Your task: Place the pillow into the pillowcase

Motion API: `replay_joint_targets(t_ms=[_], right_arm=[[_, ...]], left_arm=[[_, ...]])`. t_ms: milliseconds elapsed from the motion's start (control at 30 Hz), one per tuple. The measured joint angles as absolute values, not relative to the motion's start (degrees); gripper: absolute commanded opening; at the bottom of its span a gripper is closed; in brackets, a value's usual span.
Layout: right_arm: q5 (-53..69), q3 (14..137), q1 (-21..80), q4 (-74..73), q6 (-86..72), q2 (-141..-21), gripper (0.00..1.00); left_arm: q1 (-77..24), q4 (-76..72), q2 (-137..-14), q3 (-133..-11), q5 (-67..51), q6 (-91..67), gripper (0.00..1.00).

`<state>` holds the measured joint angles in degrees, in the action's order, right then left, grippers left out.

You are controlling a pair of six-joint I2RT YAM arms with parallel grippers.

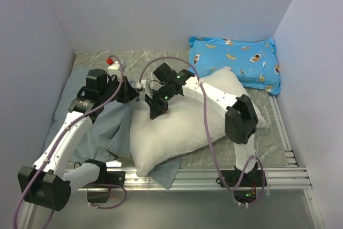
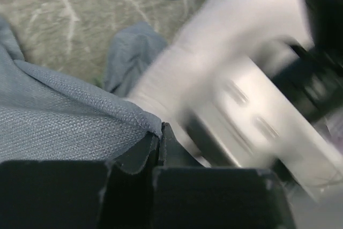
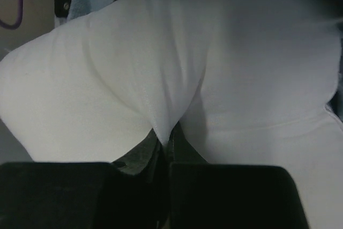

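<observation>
The left gripper (image 2: 161,139) pinches the pillowcase (image 2: 64,127) edge and the right gripper (image 3: 168,143) pinches the pillow (image 3: 161,68), which overlaps that case, with a blue cushion (image 1: 236,60) behind.

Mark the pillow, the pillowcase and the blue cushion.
pillow (image 1: 171,138), top external view, middle of its white upper face.
pillowcase (image 1: 107,124), top external view, grey-blue fabric left of the pillow.
blue cushion (image 1: 236,60), top external view, centre of its printed face.
</observation>
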<state>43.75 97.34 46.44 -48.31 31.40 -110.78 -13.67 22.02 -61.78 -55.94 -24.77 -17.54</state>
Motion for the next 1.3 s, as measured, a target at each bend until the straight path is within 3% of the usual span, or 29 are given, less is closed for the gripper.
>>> replay_joint_targets(t_ms=[200, 400, 667, 933, 1067, 1300], right_arm=[[43.5, 111.9, 38.7, -46.1, 17.2, -120.2, 0.00], [35.2, 110.0, 31.5, -35.6, 4.2, -117.0, 0.00], [10.7, 98.6, 37.2, -24.1, -3.8, -111.1, 0.00], [-6.6, 102.8, 40.0, -22.8, -12.8, -114.8, 0.00], [-8.3, 105.2, 40.0, -23.9, -17.4, -115.7, 0.00], [-4.4, 104.5, 38.7, -21.5, -22.2, -115.9, 0.00]], left_arm=[[-15.2, 26.8, -61.3, -55.9, -29.1, -11.2, 0.00], [-14.5, 30.4, -64.8, -57.4, -29.1, -5.7, 0.00], [-12.8, 32.4, -70.0, -62.9, -37.5, -5.0, 0.00], [-12.4, 31.3, -73.4, -64.3, -40.7, -6.9, 0.00], [-12.7, 28.2, -72.4, -64.2, -39.7, -11.2, 0.00], [-16.8, 25.6, -70.1, -62.8, -24.3, -15.7, 0.02]])
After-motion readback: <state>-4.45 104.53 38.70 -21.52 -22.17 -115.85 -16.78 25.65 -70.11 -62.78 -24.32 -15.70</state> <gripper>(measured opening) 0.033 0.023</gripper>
